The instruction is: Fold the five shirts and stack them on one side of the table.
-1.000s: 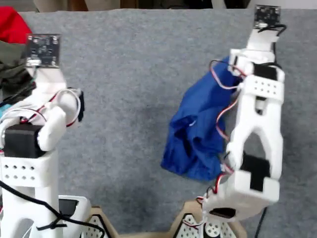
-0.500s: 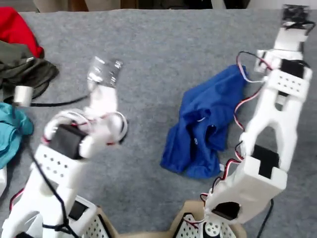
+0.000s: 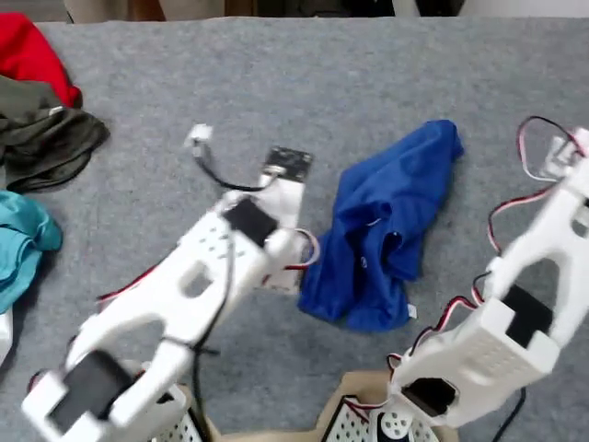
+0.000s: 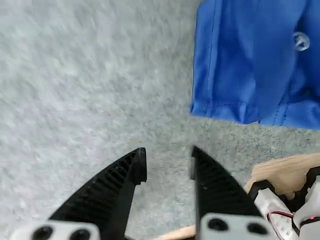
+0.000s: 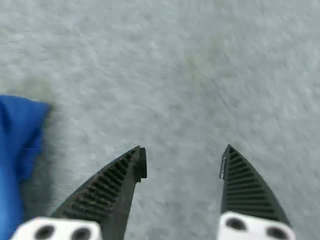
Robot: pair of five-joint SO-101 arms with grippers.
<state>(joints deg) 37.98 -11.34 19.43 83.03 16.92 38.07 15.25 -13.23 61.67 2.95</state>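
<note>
A crumpled blue shirt (image 3: 386,216) lies on the grey felt table (image 3: 276,83), right of centre. My left arm (image 3: 212,267) stretches across to the shirt's near left hem. In the left wrist view my left gripper (image 4: 167,162) hovers open over bare felt, a short way from the blue shirt's hem (image 4: 250,65), with nothing between its fingers. My right arm (image 3: 534,276) stands at the table's right edge. My right gripper (image 5: 182,162) is wide open above the felt, and a corner of the blue shirt (image 5: 17,135) lies off to one side of it.
At the far left lie a red shirt (image 3: 28,51), a dark olive shirt (image 3: 46,133) and a teal shirt (image 3: 23,239), all bunched up. Wooden arm bases (image 4: 280,175) sit at the near edge. Open felt stretches across the back and middle.
My left arm has swung from the left side over to the blue shirt. My right arm has pulled away to the right, and the shirt now lies fully uncovered.
</note>
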